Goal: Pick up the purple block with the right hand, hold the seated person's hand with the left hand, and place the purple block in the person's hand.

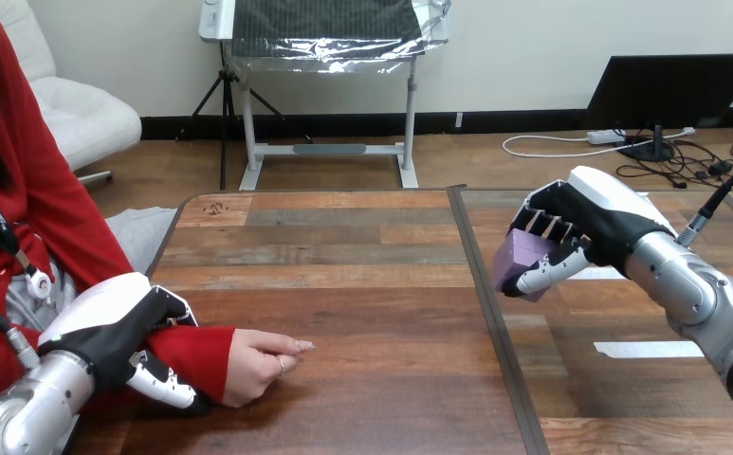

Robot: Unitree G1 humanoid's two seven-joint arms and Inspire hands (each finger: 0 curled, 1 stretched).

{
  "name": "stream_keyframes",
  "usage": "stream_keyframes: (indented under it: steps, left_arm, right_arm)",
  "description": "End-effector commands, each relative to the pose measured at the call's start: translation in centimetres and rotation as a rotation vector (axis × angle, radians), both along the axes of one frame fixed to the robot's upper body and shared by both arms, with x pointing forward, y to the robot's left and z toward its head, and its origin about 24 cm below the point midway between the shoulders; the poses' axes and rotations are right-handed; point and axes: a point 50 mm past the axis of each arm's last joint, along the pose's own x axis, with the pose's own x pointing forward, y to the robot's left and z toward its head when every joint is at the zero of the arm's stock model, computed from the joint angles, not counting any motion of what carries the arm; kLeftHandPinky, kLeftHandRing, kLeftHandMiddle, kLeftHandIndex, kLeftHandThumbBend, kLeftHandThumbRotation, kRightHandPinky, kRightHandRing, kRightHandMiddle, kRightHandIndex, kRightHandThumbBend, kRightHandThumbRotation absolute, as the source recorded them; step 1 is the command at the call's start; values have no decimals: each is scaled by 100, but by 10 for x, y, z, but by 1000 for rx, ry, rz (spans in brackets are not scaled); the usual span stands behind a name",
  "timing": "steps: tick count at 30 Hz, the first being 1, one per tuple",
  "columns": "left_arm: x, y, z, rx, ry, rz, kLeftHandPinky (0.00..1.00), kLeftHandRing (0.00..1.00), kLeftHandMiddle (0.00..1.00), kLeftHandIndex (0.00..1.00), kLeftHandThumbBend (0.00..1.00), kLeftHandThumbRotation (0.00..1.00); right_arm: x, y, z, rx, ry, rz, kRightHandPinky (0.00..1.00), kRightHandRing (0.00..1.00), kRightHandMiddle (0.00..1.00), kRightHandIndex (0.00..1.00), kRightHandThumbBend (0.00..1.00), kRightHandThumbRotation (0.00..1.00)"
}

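Robot's R hand (597,232), fingers and thumb curled tight on the purple block (517,258), hovers over the right half of the counter (362,284), while its L hand (116,327) wraps the person's red-sleeved wrist (196,355) near the front-left corner.

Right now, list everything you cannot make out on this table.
1. Block, head view: the fingers of the right hand cover part of it, hiding its full shape.
2. Person's hand, head view: its palm is turned away from the camera.
3. Person's wrist, head view: the red sleeve and the left hand, curled round it, cover it.
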Motion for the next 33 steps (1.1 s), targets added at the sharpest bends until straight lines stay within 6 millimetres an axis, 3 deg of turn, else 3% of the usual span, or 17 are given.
stream_keyframes:
  steps: [1,33]
  left_arm:
    - [3,-8,13,-46,-83,-18,33,36,43,45,78,0]
    - [2,-25,66,-151,-339,-69,28,33,39,41,79,0]
  right_arm:
    - [8,7,22,46,-114,25,45,45,49,51,72,0]
    - [6,27,24,140,-143,109,43,44,49,49,70,0]
